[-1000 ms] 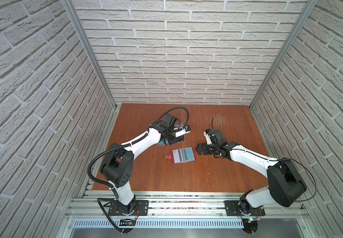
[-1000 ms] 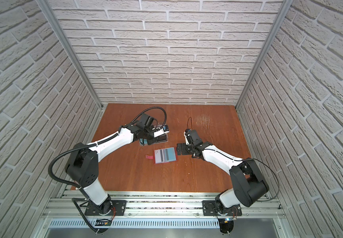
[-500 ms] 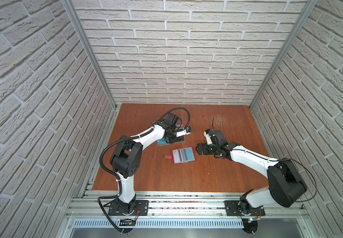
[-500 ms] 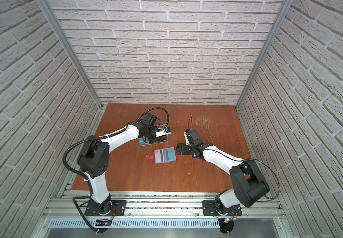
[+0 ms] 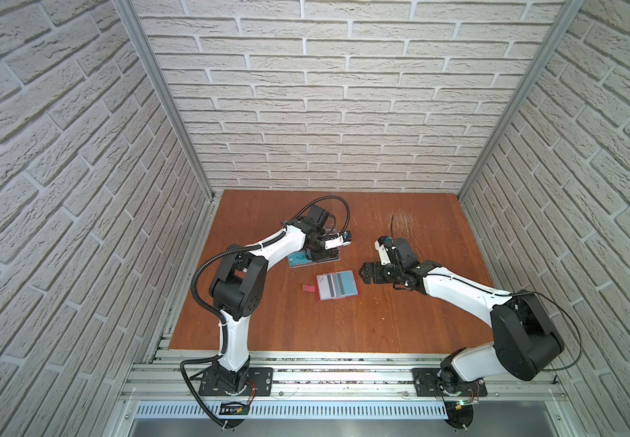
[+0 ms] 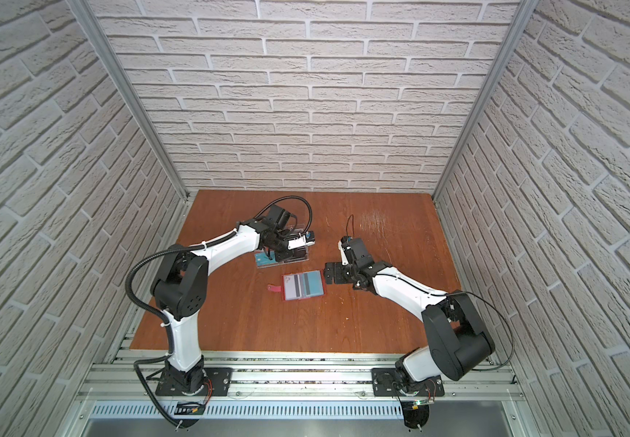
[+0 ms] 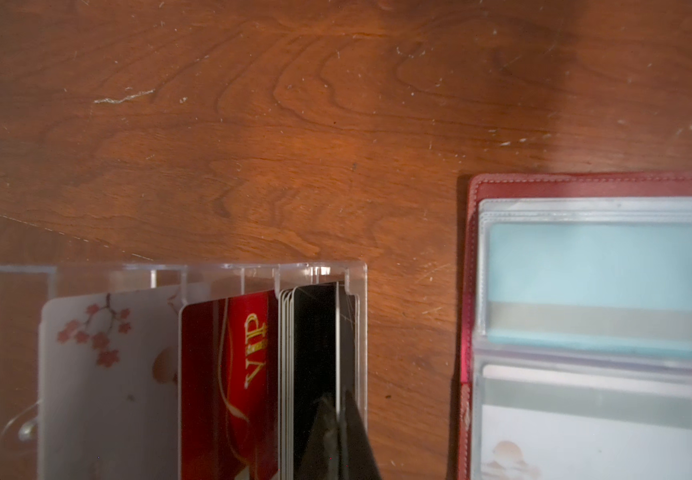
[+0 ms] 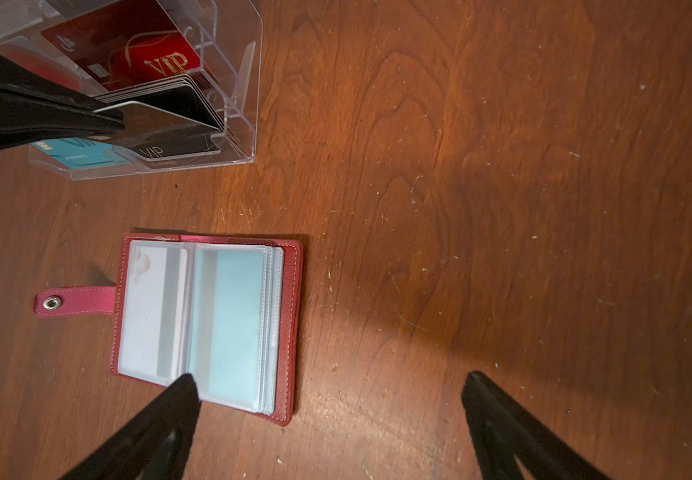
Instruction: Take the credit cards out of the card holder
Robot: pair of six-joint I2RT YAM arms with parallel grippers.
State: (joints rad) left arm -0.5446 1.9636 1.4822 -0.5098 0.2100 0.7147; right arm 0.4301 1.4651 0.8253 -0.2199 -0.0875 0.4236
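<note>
Left wrist view, left hand [image 7: 339, 419] still pinching credit card [image 8: 161, 120] in tray [image 7: 211, 268]

Gold "VIP" lettering marks a red card [image 8: 128, 50] standing in the clear acrylic tray [image 8: 252, 83], left of centre on the table. A pale "VIP" shows on a black card [image 8: 178, 145] at the tray's near side, beside a teal card [image 8: 69, 158] whose lettering is partly hidden. Smaller print is illegible.
</note>
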